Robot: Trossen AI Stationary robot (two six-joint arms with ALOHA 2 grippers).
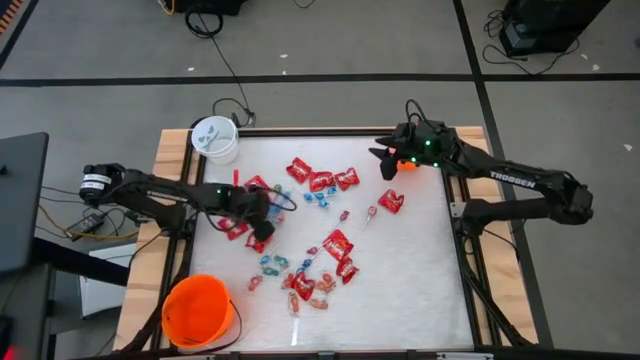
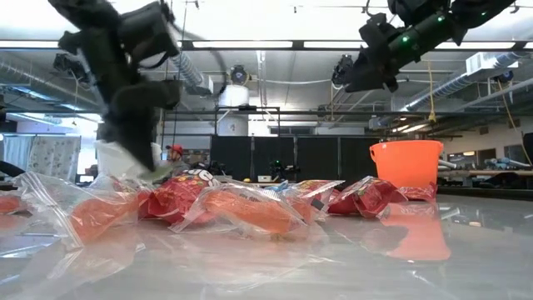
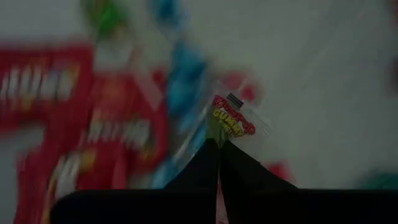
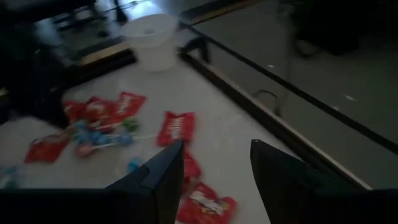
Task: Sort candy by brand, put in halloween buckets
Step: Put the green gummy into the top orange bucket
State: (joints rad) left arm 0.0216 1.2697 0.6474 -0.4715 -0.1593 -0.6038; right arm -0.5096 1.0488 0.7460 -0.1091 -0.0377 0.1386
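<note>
The candy lies scattered on the white table: red packets, blue-wrapped pieces and clear-wrapped ones. My left gripper is low over the left cluster, shut on a clear-wrapped gummy piece. My right gripper stands open in the air at the far right, beside the small orange bucket, with nothing between its fingers. The white bucket stands at the far left corner. The larger orange bucket stands at the near left corner. My left gripper pinches the gummy piece's clear wrapper by one edge between its two fingertips. The fingers slant down from the table's left. The piece sticks out beyond the fingertips; whether it is clear of the table I cannot tell.
A wooden frame borders the table. Red packets lie below my right gripper. More bagged candy fills the near part of the table. Bare surface lies along the right side.
</note>
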